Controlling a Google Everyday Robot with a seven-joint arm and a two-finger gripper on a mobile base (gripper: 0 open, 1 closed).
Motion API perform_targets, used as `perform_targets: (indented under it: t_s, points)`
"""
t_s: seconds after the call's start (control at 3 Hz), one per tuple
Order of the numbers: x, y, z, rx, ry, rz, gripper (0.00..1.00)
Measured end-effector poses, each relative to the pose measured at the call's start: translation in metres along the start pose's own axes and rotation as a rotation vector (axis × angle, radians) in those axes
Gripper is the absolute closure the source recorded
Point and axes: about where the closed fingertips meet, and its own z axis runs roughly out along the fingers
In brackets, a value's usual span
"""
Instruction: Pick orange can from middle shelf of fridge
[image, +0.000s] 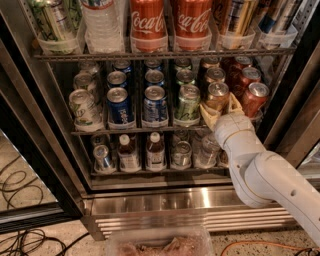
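Observation:
The orange can (218, 93) stands at the front of the fifth lane on the middle shelf (125, 131) of the fridge (190, 202). It is coppery with a silver top. My gripper (219, 104) reaches in from the lower right on a white arm. Its pale fingers (207, 115) stand on both sides of the can's lower body and press against it. The can stands upright on the rack. More orange cans (215, 75) stand in the lane behind it.
A darker red can (254, 97) stands just right of the gripper and a green-and-white can (187, 103) just left. Blue cans (155, 104) fill the middle lanes. Coca-Cola cans (148, 22) stand above, small bottles (155, 150) below. Cables (20, 187) and a clear tub (160, 244) are on the floor.

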Motion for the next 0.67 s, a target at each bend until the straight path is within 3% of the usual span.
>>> perform_targets:
  t_s: [0.67]
  points:
    - [-0.025,0.0,-0.006,-0.038,-0.032,-0.008,1.0]
